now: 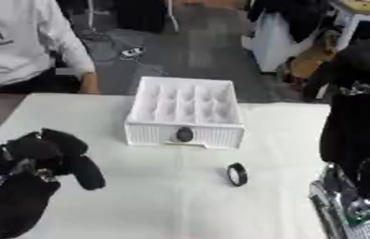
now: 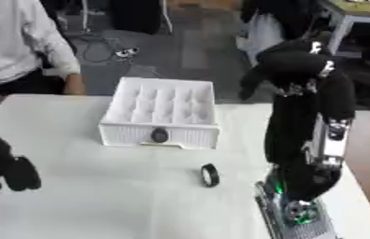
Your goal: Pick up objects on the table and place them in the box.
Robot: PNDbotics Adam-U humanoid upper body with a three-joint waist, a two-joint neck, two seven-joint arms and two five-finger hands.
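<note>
Your target, the black ring (image 1: 237,174), is standing on edge on the tabletop (image 1: 155,196), in front of the white box (image 1: 186,112) and a bit to its right, clear of the box wall. Nothing's touching it.

Left robot hand (image 1: 53,156) is low at the left side, fingers curled, holding nothing. Right robot hand (image 2: 290,70) is raised high at the right, above table level; fingers look curled and empty, well apart from the ring.

Risks as I read them:
- Ring on edge will likely roll or tip on any glancing contact. Come in from above and pinch across it, don't sweep sideways.
- It's thin; once flat, fingers may slide over it.
- Right forearm is well clear of the box corner, but a low approach could shove the box.
- Box has small cells, and a release from height may bounce the ring out.
</note>
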